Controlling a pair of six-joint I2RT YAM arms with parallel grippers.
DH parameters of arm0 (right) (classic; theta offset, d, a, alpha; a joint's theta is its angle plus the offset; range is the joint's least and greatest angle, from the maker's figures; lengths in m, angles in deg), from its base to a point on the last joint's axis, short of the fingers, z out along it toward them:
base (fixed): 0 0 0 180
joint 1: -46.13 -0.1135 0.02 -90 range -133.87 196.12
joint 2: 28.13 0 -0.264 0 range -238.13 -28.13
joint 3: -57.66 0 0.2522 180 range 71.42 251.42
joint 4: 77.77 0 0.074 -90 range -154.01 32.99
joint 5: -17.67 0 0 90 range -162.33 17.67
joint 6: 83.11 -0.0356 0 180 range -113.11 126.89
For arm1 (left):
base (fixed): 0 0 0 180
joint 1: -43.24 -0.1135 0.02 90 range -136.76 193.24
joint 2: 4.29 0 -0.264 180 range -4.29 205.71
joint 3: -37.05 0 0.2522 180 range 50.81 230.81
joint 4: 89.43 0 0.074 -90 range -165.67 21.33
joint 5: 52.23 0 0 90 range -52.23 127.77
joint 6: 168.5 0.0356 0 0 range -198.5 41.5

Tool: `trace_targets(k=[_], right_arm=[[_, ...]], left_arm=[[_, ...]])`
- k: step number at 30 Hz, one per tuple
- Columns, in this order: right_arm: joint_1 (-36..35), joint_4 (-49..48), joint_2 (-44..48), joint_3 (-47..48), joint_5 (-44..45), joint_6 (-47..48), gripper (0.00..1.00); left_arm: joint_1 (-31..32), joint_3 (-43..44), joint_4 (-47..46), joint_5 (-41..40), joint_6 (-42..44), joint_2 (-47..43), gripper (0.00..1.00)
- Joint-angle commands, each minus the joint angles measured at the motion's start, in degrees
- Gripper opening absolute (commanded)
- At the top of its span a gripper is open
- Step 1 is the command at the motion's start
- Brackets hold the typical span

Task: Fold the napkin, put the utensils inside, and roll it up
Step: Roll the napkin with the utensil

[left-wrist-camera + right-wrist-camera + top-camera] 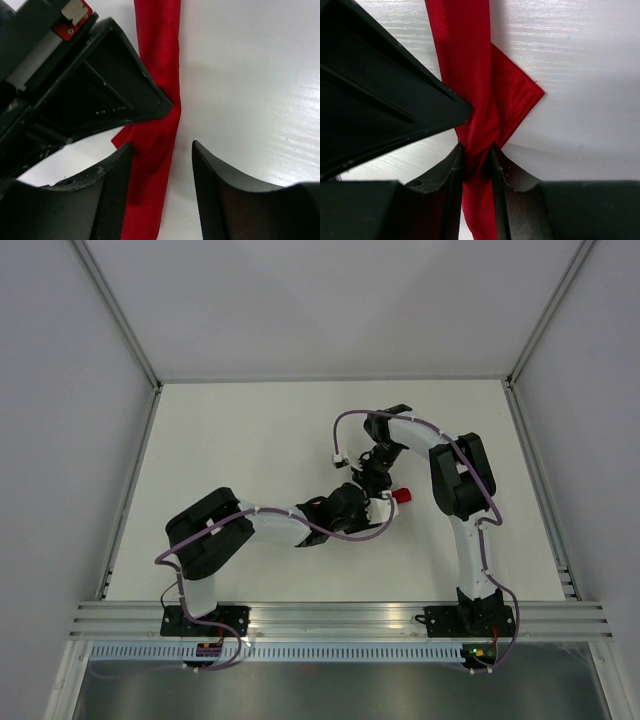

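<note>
The napkin (402, 496) is rolled into a narrow deep-red strip lying on the white table. Only its end shows in the top view, between the two arms. My right gripper (477, 147) is shut on the roll (470, 60), pinching it; a loose triangular corner (520, 95) sticks out to the right. My left gripper (162, 145) is open and straddles the roll (160, 60), which lies close against its left finger (107, 185). The two grippers (372, 508) (375, 478) are close together at mid-table. No utensils show; they are hidden or out of view.
The right gripper's black finger (100, 90) fills the upper left of the left wrist view. The left gripper's finger (380, 100) fills the upper left of the right wrist view. White walls and metal rails (340, 615) bound the table.
</note>
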Motion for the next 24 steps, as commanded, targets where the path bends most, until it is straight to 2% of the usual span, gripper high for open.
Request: trace_targets(k=[1, 6, 18, 21, 24], right_arm=[[-0.6, -2.07, -6.07, -1.62, 2.75, 2.24, 0.33], [-0.6, -1.11, -6.87, -0.74, 2.84, 2.42, 0.33], [-0.42, 1.0, -7.57, 1.9, 2.05, 2.51, 0.36], [-0.34, 1.27, -7.57, 2.77, 1.87, 2.07, 0.38], [0.28, 1.36, -7.22, 4.27, 0.65, 0.67, 0.47]], left_arm=[[-0.08, 2.77, -1.96, -0.52, 3.24, 2.39, 0.56], [-0.6, 3.04, -1.88, 0.53, 3.32, 4.15, 0.56], [-5.35, 7.17, 9.1, 11.16, -0.1, 7.22, 0.43], [-5.7, 8.57, 11.55, 12.57, -0.72, 8.54, 0.39], [-5.79, 9.54, 13.14, 13.36, -1.51, 9.42, 0.36]])
